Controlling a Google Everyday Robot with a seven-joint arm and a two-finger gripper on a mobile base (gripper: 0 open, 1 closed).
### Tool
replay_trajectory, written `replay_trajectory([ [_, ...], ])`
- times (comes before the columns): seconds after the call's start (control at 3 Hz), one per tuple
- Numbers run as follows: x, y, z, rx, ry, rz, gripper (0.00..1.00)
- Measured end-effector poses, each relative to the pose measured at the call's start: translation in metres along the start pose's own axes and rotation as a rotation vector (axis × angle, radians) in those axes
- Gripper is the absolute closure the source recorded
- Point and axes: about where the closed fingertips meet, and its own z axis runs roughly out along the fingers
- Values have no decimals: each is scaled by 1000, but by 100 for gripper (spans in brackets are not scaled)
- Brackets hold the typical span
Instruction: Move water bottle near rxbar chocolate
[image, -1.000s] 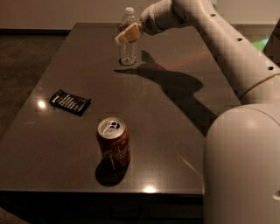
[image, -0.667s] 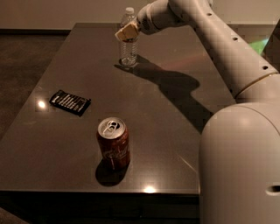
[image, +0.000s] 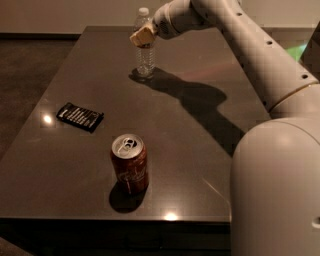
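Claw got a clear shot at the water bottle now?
Likely yes: the claw is right at the upper part of the water bottle; the can and snack bar lie well away.

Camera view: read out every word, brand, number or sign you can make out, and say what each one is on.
No text here is readable.
rxbar chocolate: rows of white lettering on the black wrapper, too blurred to read.
red soda can: pale script on its side, illegible.
water bottle: pale label band, no legible text.
gripper, at the water bottle's top: no marking visible.
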Motion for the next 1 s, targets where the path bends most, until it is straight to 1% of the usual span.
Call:
replay_trajectory([
  [0.33,-9,23,-12,-34,-22,-42,100],
  [0.67,-20,62,-18,-101,-45,-105,100],
  [1.0,-30,103,-16,-183,-63,-178,100],
])
